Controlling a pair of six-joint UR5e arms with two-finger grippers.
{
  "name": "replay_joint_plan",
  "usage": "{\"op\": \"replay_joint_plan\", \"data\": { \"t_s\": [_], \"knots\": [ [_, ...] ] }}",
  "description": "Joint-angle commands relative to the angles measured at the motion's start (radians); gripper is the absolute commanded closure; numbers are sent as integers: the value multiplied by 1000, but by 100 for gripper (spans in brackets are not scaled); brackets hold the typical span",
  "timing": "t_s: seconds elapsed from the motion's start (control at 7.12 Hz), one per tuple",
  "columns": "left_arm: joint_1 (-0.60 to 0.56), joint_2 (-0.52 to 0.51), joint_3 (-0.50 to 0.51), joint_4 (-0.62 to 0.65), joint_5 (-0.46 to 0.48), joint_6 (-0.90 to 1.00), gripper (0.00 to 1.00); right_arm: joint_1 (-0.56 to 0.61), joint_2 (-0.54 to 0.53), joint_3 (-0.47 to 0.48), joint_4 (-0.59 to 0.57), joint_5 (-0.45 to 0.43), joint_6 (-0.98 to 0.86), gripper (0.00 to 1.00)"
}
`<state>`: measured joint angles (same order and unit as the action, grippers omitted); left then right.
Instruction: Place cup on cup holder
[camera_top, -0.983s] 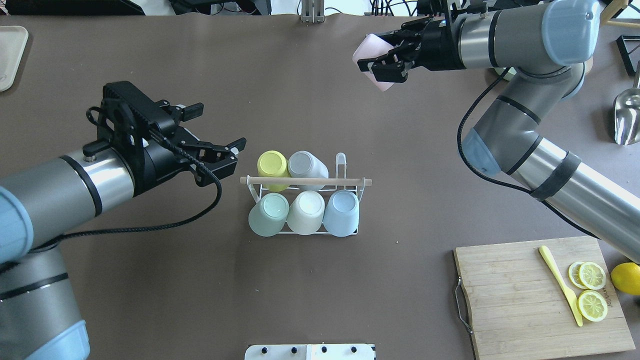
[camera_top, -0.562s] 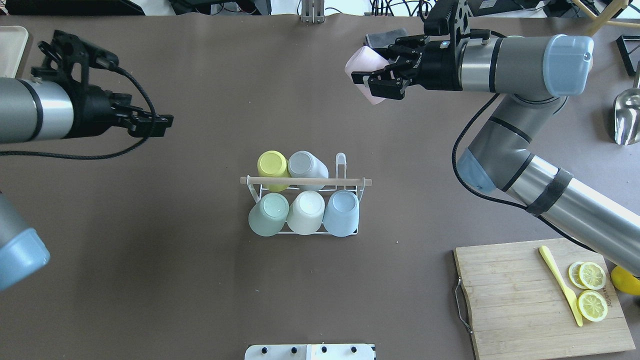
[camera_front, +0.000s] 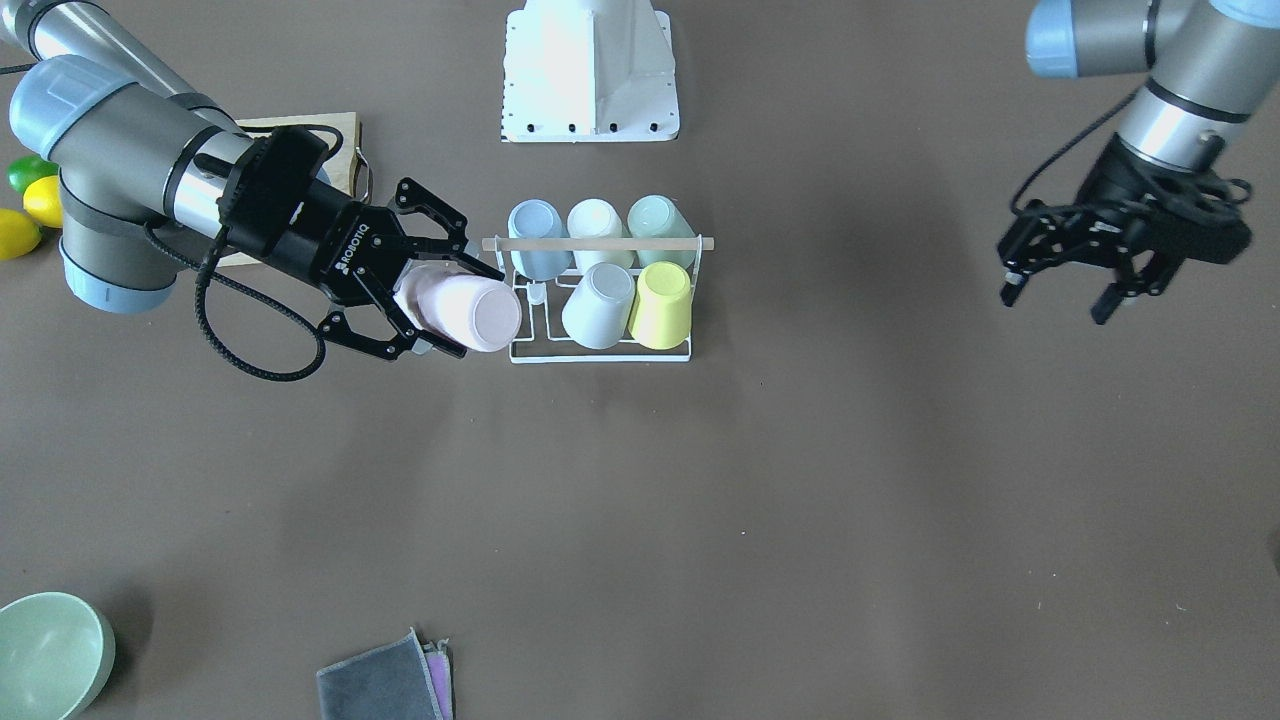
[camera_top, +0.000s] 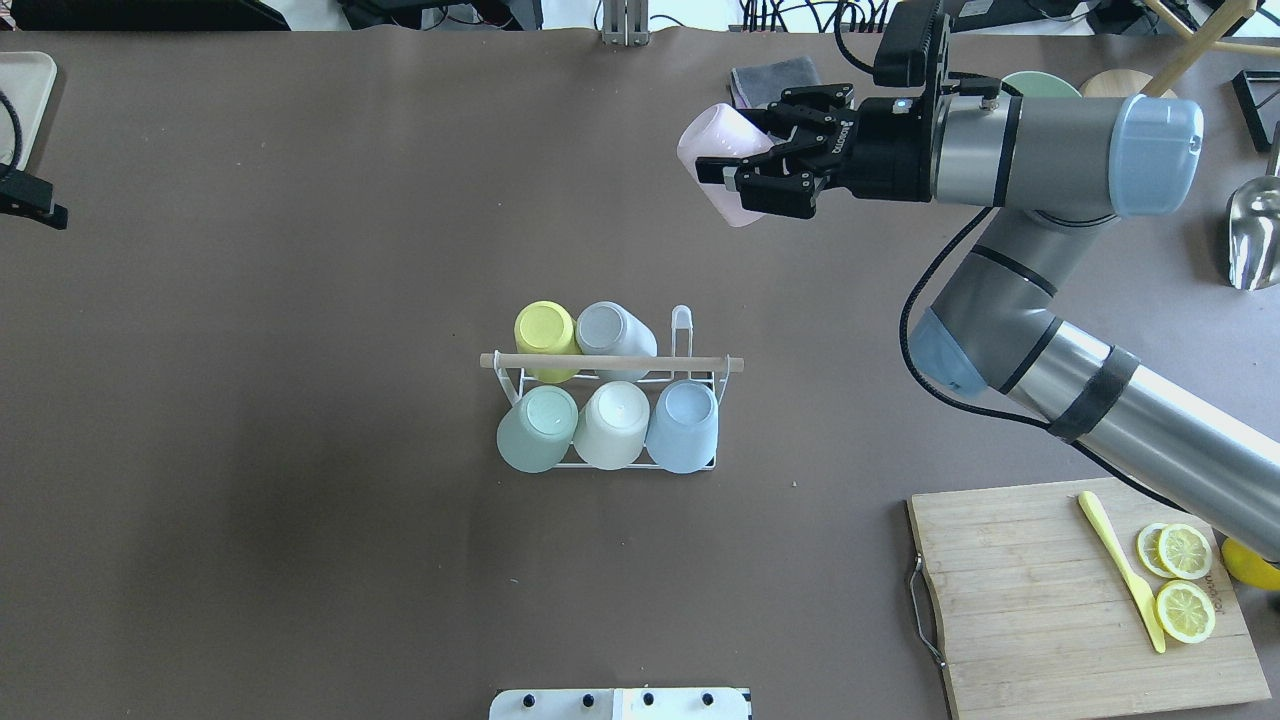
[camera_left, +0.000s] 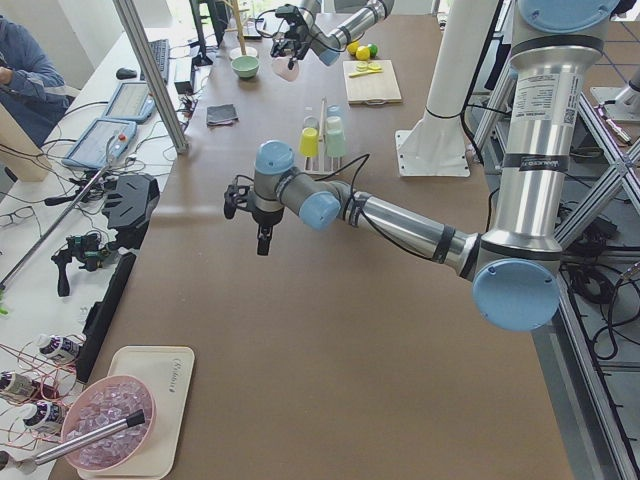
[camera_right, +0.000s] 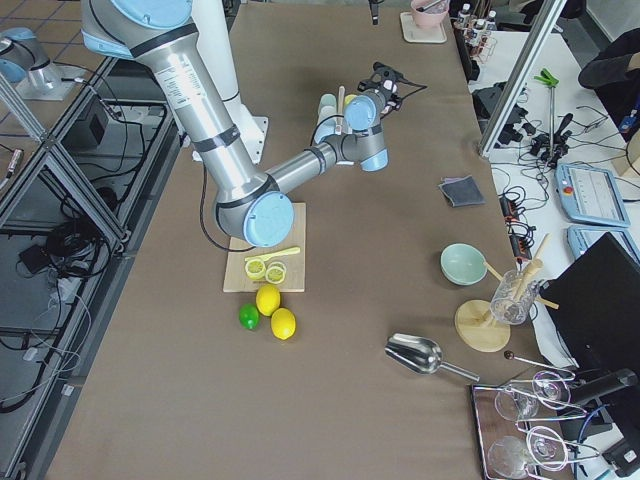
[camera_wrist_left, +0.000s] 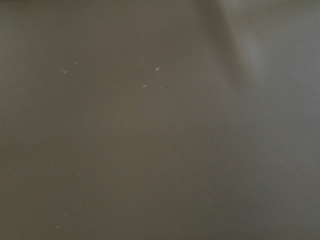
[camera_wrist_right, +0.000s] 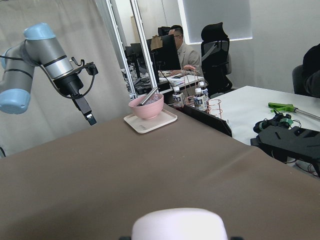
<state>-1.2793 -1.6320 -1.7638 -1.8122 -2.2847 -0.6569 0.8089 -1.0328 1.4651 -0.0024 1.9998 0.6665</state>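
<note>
A pale pink plastic cup is clasped by the right gripper beyond the white wire cup holder, which is crowded by five pastel cups. The left gripper is spread, empty.

Quick head count: six cups total, that's a yellow cup, grey cup, mint cup, cream cup, blue cup and one pink cup. One cup holder. One cutting board, three lemon slices, one yellow knife. Two whole lemons, one lime. One green bowl, one metal scoop, one pink bowl, one tray. Two robot arms: left arm, right arm. Folded cloths are stacked, can't tell how many.
</note>
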Motion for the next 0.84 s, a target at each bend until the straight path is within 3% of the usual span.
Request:
{"op": "replay_joint_plan", "data": {
  "t_s": [0.0,0.28,0.56,0.7],
  "knots": [
    [-172,29,104,231,-81,341,1,-74,-4,-59,149,-85,1,100],
    [-286,31,104,414,-76,572,1,-112,2,-115,252,-124,4,100],
    [-288,70,104,409,-84,641,1,-123,10,-138,329,-136,27,100],
    [-291,127,95,400,-85,649,1,-135,14,-184,420,-171,27,100]
  ]
}}
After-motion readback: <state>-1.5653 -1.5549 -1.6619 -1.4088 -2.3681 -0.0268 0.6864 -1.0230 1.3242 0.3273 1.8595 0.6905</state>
